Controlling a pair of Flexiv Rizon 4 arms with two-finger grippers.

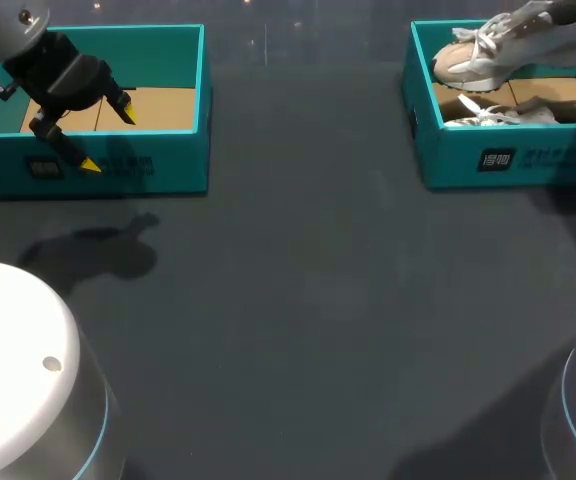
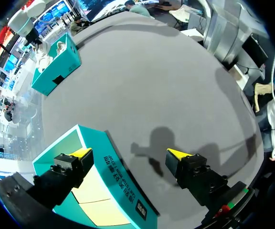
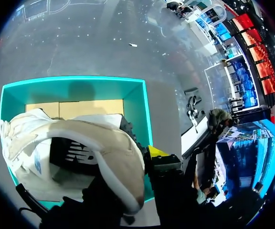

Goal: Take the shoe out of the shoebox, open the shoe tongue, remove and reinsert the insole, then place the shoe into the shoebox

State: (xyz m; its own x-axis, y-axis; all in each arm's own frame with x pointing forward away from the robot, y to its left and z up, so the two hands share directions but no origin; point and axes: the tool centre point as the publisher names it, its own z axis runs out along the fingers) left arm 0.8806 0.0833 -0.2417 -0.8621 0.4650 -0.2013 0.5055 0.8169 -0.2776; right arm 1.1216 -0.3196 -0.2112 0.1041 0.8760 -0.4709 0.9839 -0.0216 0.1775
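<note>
1. The left box (image 1: 173,170) stands at the table's (image 1: 298,300) far left. Only its cardboard floor shows inside.
2. The left end effector (image 1: 106,138) hangs over that box's front wall. Its fingers are spread and hold nothing, one above the inside and one outside the wall.
3. A wide stretch of table lies between the two boxes, so the left arm is well apart from the shoe.
4. The right box (image 1: 448,160) stands at the far right, with a second shoe (image 1: 518,115) lying on its floor.
5. The shoe (image 1: 488,50) is raised above the right box and not yet clear of it. Its long axis runs left to right, with the toe low and pointing left and the heel high at the right.
6. The right end effector (image 3: 147,157) appears clamped on the shoe at the heel end, though only one yellow tip shows. The coming move is probably this arm's: carry the shoe left, toe first, out over the open table.
</note>
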